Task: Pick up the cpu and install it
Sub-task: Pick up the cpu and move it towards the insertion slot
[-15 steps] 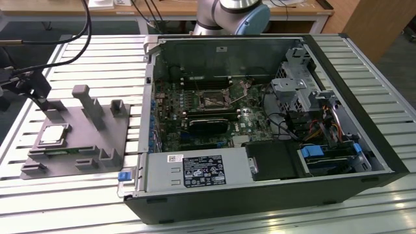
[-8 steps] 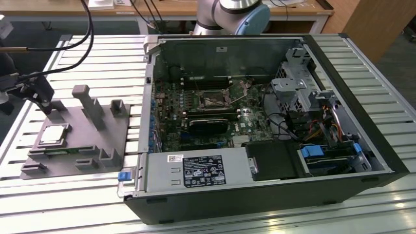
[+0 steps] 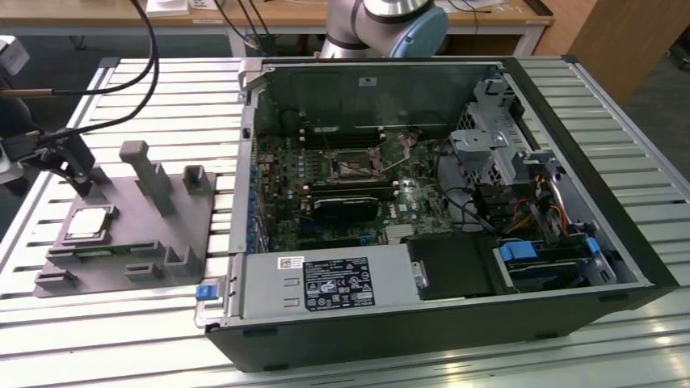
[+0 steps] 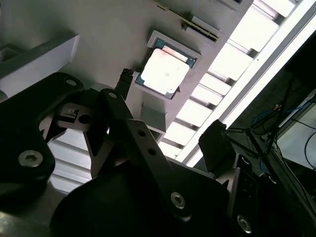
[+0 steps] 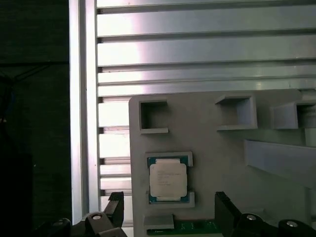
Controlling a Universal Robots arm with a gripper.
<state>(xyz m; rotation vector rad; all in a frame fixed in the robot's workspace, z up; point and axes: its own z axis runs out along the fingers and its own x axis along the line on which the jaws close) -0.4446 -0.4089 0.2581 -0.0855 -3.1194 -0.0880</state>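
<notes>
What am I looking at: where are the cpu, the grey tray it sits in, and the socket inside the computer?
cpu (image 5: pixel 168 180): first wrist view, middle of its silver metal top.
grey tray (image 5: pixel 207 133): first wrist view, bare flat surface beside the cpu.
socket (image 3: pixel 354 168): exterior view, centre of its black square frame.

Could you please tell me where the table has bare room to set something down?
The table is bare between the grey tray and its near edge, and on the exterior view's right of the computer case. The tray is crowded: cpu, posts, gripper over it.
</notes>
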